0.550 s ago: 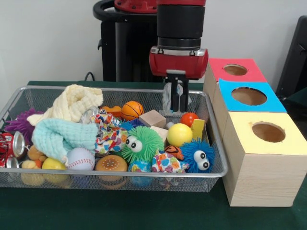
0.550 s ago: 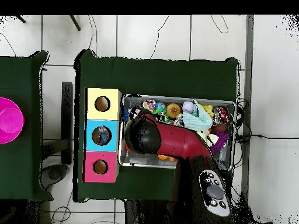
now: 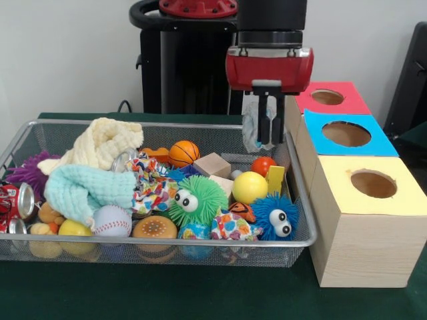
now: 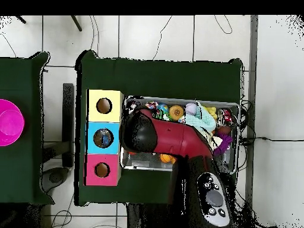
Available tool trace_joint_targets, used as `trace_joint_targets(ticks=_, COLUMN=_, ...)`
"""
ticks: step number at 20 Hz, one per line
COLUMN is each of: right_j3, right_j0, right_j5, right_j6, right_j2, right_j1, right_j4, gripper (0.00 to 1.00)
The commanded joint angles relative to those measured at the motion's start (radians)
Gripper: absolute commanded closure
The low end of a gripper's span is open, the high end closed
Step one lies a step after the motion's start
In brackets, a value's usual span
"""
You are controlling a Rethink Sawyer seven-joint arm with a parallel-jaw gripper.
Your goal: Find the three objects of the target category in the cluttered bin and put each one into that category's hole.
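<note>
The silver wire mesh bin point(image 3: 167, 244) fills the left and middle of the front view and is full of toys, cloths and cans. My gripper point(image 3: 267, 137) hangs over the bin's far right corner, next to the red-topped box point(image 3: 349, 102). It is shut on a pale crumpled thing point(image 3: 251, 132), held clear above the clutter. The red box's round hole point(image 3: 327, 97) lies to the right of the gripper. In the overhead view my arm point(image 4: 178, 139) covers the gripper and much of the bin point(image 4: 178, 100); the red box's hole point(image 4: 102, 170) shows at the left.
A blue-topped box point(image 3: 347, 135) and a yellow-topped box point(image 3: 373, 185) stand in a row with the red one. In the bin lie a green fuzzy toy point(image 3: 195, 199), a blue fuzzy toy point(image 3: 275, 217), a yellow ball point(image 3: 249, 187), a small basketball point(image 3: 183, 153), a baseball point(image 3: 111, 221) and cloths point(image 3: 87, 187).
</note>
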Motion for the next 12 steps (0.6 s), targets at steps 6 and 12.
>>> trace_joint_targets(ticks=6, right_j3=0.011, right_j0=0.069, right_j5=0.08, right_j6=0.16, right_j2=0.032, right_j1=-0.053, right_j4=0.057, gripper=1.0)
trace_joint_targets(ticks=12, right_j3=0.042, right_j0=0.105, right_j5=0.035, right_j6=0.193, right_j2=0.016, right_j1=-0.053, right_j4=0.076, gripper=1.0)
